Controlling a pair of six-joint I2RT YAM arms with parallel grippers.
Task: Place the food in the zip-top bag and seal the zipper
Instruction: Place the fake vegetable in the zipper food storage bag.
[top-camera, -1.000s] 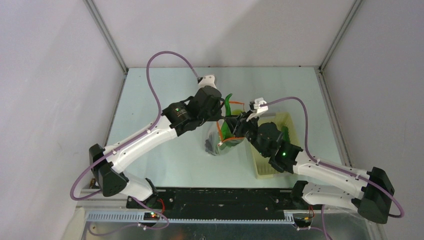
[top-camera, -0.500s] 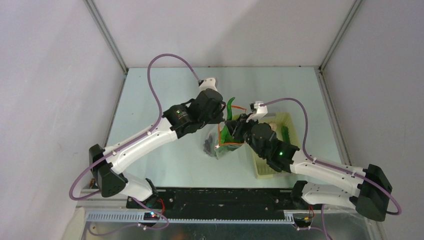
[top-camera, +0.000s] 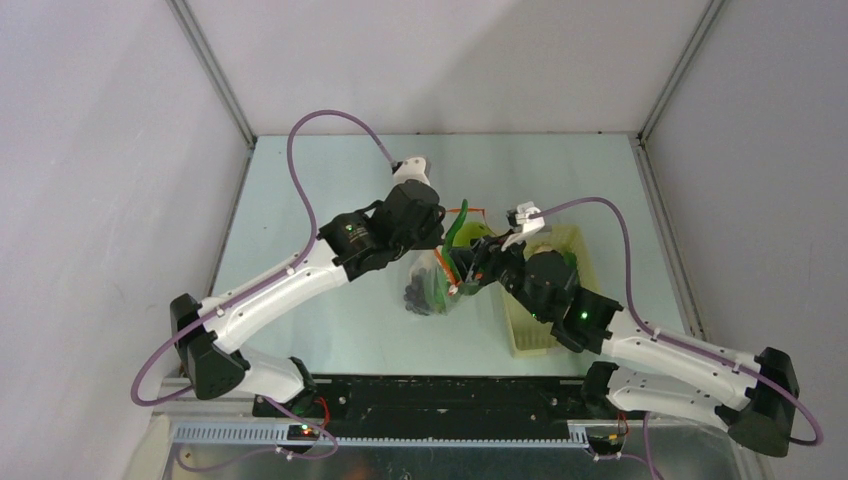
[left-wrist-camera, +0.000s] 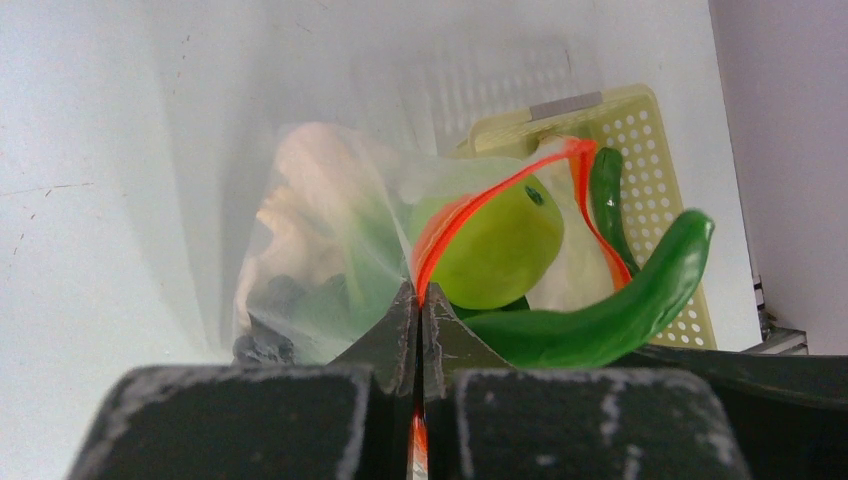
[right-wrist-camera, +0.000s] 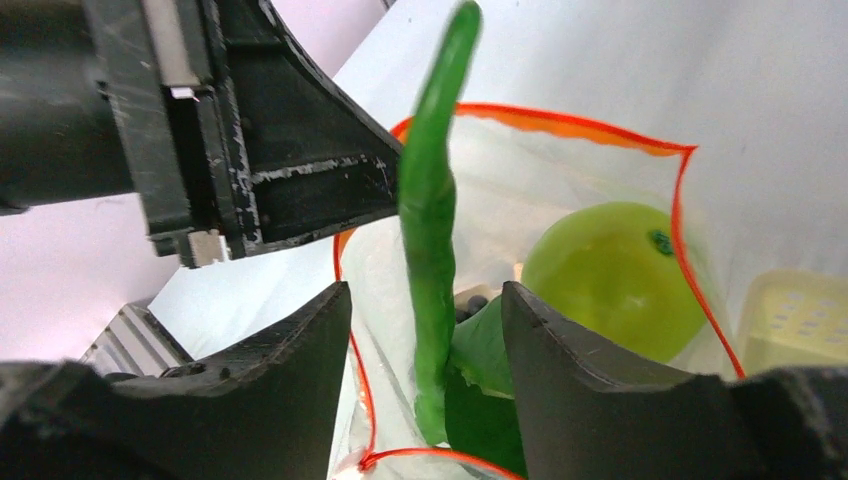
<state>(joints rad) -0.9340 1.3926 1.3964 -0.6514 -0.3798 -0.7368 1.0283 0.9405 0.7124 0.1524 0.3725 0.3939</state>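
While our left jaws pinch the zipper (left-wrist-camera: 470, 205) tight, holding the zip-top bag (top-camera: 432, 285) mid-frame, and our right jaws stand parted around the protruding long green pepper (right-wrist-camera: 430, 230), we judge the limp, slippery film best gripped by that stiffer strip.

Pale mint tabletop (top-camera: 330, 180) ahead of me, grey walls (top-camera: 90, 150) on three sides. Two things on it — a pale yellow perforated basket (top-camera: 527, 340) right of centre, and just beside its left edge the clear zip-top bag (top-camera: 428, 288), bottom resting on the surface.
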